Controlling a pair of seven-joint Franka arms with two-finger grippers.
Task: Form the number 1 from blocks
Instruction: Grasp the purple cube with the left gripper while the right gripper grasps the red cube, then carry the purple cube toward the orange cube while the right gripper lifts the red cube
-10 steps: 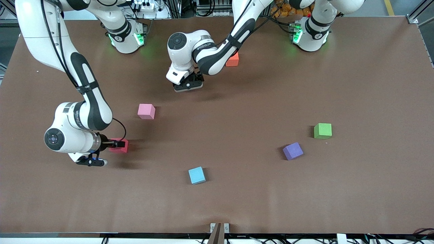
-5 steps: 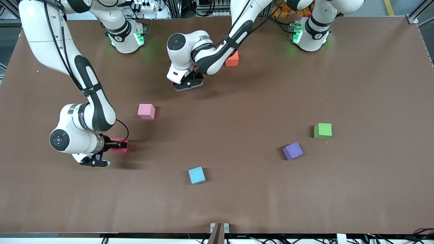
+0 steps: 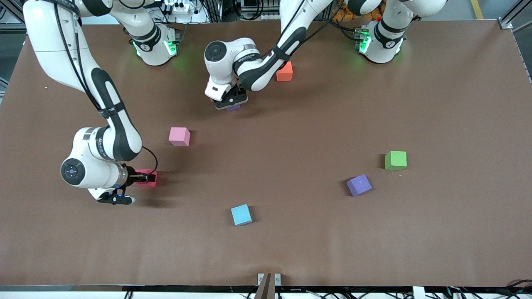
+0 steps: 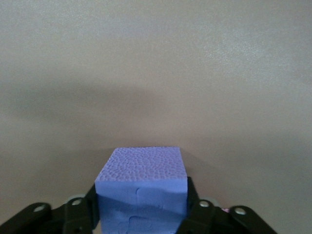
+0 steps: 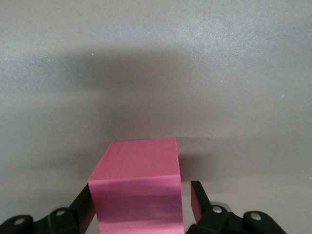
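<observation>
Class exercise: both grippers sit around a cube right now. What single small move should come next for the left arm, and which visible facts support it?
Probably lift straight up. The left gripper has its fingers against both sides of a purple cube, which seems to rest on the table. The right gripper straddles the red cube, one finger showing a slight gap.

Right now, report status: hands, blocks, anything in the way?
Left hand closing on small matte purple cube. Right hand open around small matte red cube. No obstruction seen.
</observation>
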